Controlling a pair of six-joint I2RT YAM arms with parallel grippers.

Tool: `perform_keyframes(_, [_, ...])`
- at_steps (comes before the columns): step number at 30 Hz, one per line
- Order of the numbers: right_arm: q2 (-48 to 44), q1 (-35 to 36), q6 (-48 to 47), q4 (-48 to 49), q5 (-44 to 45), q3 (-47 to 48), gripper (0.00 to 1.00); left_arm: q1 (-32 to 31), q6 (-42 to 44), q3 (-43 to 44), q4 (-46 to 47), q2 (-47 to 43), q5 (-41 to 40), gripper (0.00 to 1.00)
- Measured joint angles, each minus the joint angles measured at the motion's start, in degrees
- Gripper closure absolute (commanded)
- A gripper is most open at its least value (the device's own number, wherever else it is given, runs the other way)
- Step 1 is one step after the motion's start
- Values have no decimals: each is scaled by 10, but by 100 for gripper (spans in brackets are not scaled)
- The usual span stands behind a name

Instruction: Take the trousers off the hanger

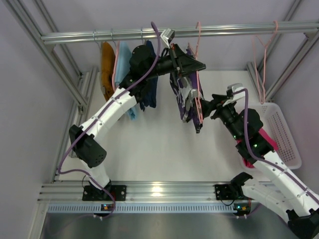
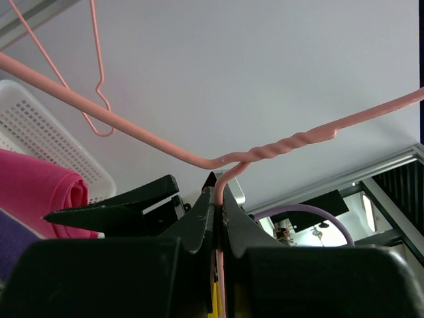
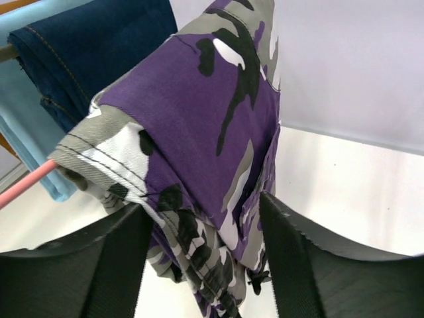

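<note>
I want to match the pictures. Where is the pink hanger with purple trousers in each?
Top external: pink hanger at centre, below the rail.
Left wrist: hanger across the middle, left gripper shut on its neck.
Right wrist: hanger lower left, under the purple camouflage trousers.
Landmark: those trousers, also in top external.

Purple camo trousers (image 3: pixel 218 112): matt woven cloth, stitched seams. Pink hanger (image 2: pixel 291 143): smooth coated wire, slight gloss. White basket (image 1: pixel 288 130): perforated plastic.

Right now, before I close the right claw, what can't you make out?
Top view: the left claw hides where the purple camouflage cloth trousers meet the pink wire hanger.
Left wrist: the hanger wire runs off the bottom edge.
Right wrist: unclear whether the right claw touches cloth.
</note>
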Motion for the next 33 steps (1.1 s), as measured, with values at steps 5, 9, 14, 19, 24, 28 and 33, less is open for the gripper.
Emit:
perform_keyframes(5, [14, 0, -13, 10, -1, 11, 27, 0, 0, 10, 2, 0, 0, 100])
perform_keyframes(9, [25, 4, -16, 19, -16, 12, 24, 0, 0, 15, 4, 0, 1, 100])
perform_keyframes(14, [27, 14, -18, 31, -23, 12, 24, -1, -3, 19, 3, 0, 3, 100])
perform_keyframes(19, [27, 14, -19, 35, -16, 12, 18, -3, -3, 22, 4, 0, 3, 100])
perform_keyframes(24, [27, 14, -15, 39, -34, 12, 13, -5, -3, 22, 4, 0, 5, 100])
perform_keyframes(28, [27, 14, -14, 43, -42, 12, 11, -8, -7, 22, 4, 1, 7, 100])
perform_keyframes(33, [29, 14, -18, 45, -33, 12, 11, -10, -9, 22, 4, 1, 10, 100])
